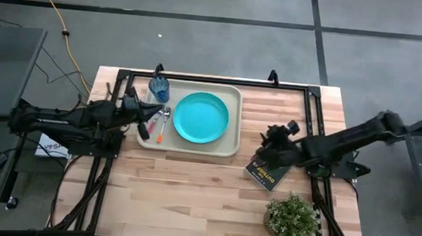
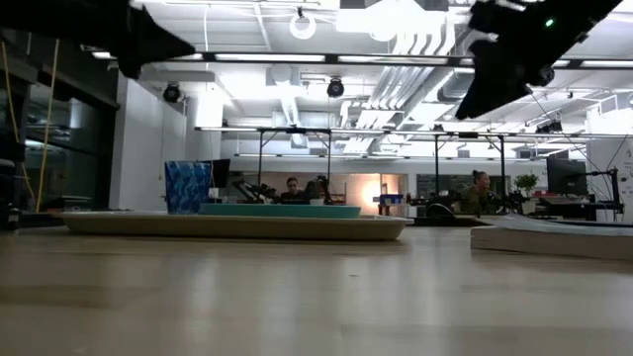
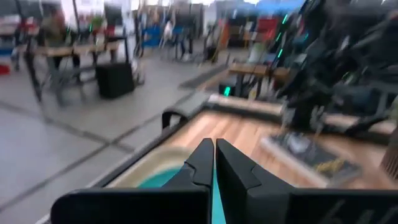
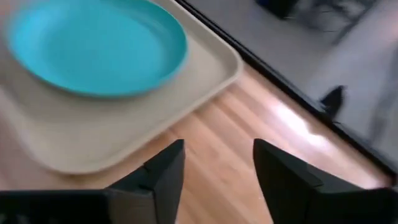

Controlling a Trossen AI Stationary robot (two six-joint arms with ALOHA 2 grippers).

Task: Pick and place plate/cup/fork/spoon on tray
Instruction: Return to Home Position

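The cream tray [image 1: 228, 146] lies at the table's far middle. On it are the turquoise plate [image 1: 201, 117], which also shows in the right wrist view [image 4: 93, 46], the blue cup [image 1: 159, 90] in the far left corner, and the orange-handled spoon [image 1: 162, 128] beside the pinkish-red-handled fork [image 1: 148, 130] on the left. My left gripper [image 1: 149, 113] is shut and empty above the tray's left part, its fingers closed in the left wrist view [image 3: 214, 158]. My right gripper [image 4: 217, 165] is open and empty above the bare wood to the right of the tray [image 4: 205, 74].
A black book [image 1: 267, 171] lies right of the tray, partly under my right arm. A potted plant [image 1: 292, 219] stands at the near right. Black clamps and a frame run along the table's far edge [image 1: 273, 78]. Bare wood lies in the near middle.
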